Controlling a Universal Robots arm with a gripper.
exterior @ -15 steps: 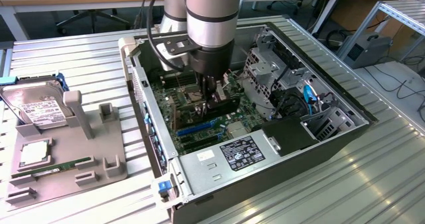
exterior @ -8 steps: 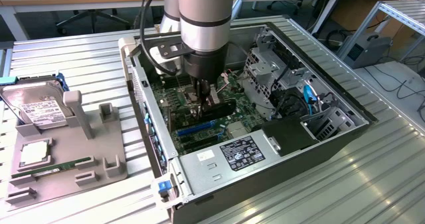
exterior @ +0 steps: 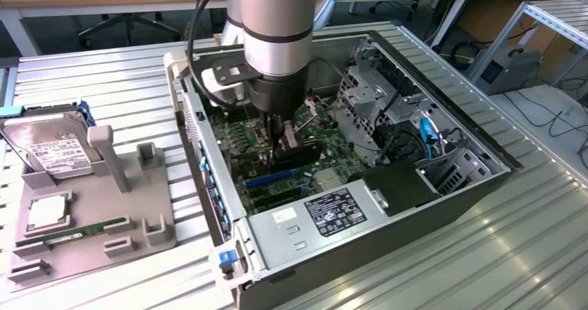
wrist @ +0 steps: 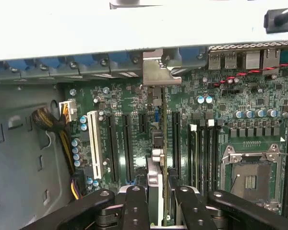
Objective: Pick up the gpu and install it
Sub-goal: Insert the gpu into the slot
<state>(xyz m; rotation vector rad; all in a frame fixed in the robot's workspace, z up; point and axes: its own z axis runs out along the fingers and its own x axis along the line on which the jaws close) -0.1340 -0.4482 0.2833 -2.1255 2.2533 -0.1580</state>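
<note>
Claw (wrist: 156, 201): closed on the gpu's (wrist: 158, 143) top edge, down inside the computer case (exterior: 459, 186).
Gpu: upright on edge over the motherboard (wrist: 134, 100), bracket (wrist: 156, 72) toward the rear wall.
Hard drive (exterior: 51, 148): at 9 o'clock on its stand on the table (exterior: 514, 255).

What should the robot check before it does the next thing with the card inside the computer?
1. Card held: ok. The gripper is shut on the gpu.
2. Card inside the computer case: ok, it stands edge-down over the motherboard.
3. Bracket at the rear wall of the case: ok, it sits right by the rear openings.
4. Card fully seated in its slot: cannot tell.
5. Yellow cables out of the way: ok, they lie off to the side.
6. Hard drive left alone: ok, on its holder outside.
</note>
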